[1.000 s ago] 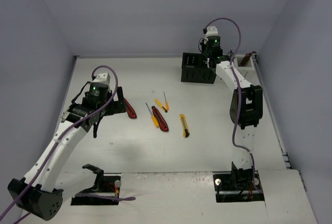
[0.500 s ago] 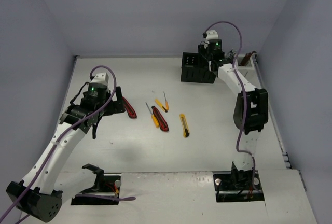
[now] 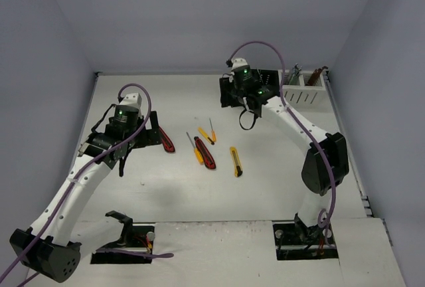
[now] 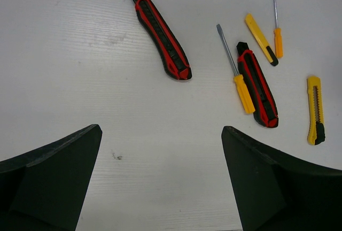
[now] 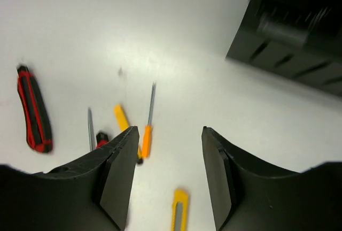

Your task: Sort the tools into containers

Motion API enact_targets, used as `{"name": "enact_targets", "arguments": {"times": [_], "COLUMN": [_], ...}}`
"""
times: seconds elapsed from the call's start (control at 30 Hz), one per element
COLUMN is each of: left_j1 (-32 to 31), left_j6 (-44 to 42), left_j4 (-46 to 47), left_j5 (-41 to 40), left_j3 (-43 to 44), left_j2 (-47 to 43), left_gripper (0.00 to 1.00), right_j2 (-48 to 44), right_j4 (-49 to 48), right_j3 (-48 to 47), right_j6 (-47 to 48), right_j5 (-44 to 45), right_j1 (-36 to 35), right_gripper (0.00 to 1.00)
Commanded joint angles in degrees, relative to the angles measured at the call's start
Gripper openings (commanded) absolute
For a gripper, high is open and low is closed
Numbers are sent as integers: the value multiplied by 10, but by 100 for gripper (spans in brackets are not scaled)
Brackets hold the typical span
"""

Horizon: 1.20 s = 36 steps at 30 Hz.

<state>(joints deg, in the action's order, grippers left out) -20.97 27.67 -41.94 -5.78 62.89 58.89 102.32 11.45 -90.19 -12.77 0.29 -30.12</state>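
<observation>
Several tools lie mid-table: a red-black utility knife, a second one, an orange-handled screwdriver, a smaller screwdriver, a small yellow knife and a yellow utility knife. My left gripper hangs wide open just left of the first red-black knife, holding nothing. My right gripper is open and empty in front of the black container. The white container stands to its right.
Tool handles stick up out of the white container at the back right. Grey walls close the table at the back and on both sides. The two arm bases sit at the near edge.
My right arm has swung left, away from the containers and toward the middle of the table, and its jaws have parted. The left arm has hardly moved.
</observation>
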Motion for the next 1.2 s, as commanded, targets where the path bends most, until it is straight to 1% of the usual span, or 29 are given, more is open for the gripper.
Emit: {"name": "enact_targets", "arguments": {"times": [0.0,0.13,0.4,0.6,0.73,0.8,0.97,1.07,1.1,1.13,1.17], "left_j1": [2,2,3,2,2,2,2,2,3,3,3], "left_j6": [3,4,7,12,13,13,15,15,15,15,14], "left_j4": [10,3,-9,-17,-21,-22,-21,-21,-21,-21,-21], "left_j5": [10,11,11,7,-2,-3,-3,-3,-3,-3,-3], "left_j3": [17,8,-10,-25,-31,-33,-34,-31,-31,-30,-29], "left_j2": [-18,-28,-40,-55,-62,-64,-62,-58,-57,-57,-57], "left_gripper": [94,94,94,94,94,94,94,94,94,94,94], "right_j2": [27,76,177,221,228,229,235,231,224,217,208], "right_j4": [36,40,41,44,47,53,70,77,77,78,78], "right_j3": [21,17,-45,-65,-55,-49,-46,-45,-45,-47,-51], "right_j6": [-87,-98,-82,-83,-87,-88,-87,-82,-77,-72,-67], "right_j5": [-9,-6,-6,-4,31,49,74,83,89,95,98], "right_j1": [-24,-43,-61,-69,-73,-73,-72,-72,-72,-71,-71], "right_gripper": [47,45,42,40,36,33,21,9,2,0,0]}}
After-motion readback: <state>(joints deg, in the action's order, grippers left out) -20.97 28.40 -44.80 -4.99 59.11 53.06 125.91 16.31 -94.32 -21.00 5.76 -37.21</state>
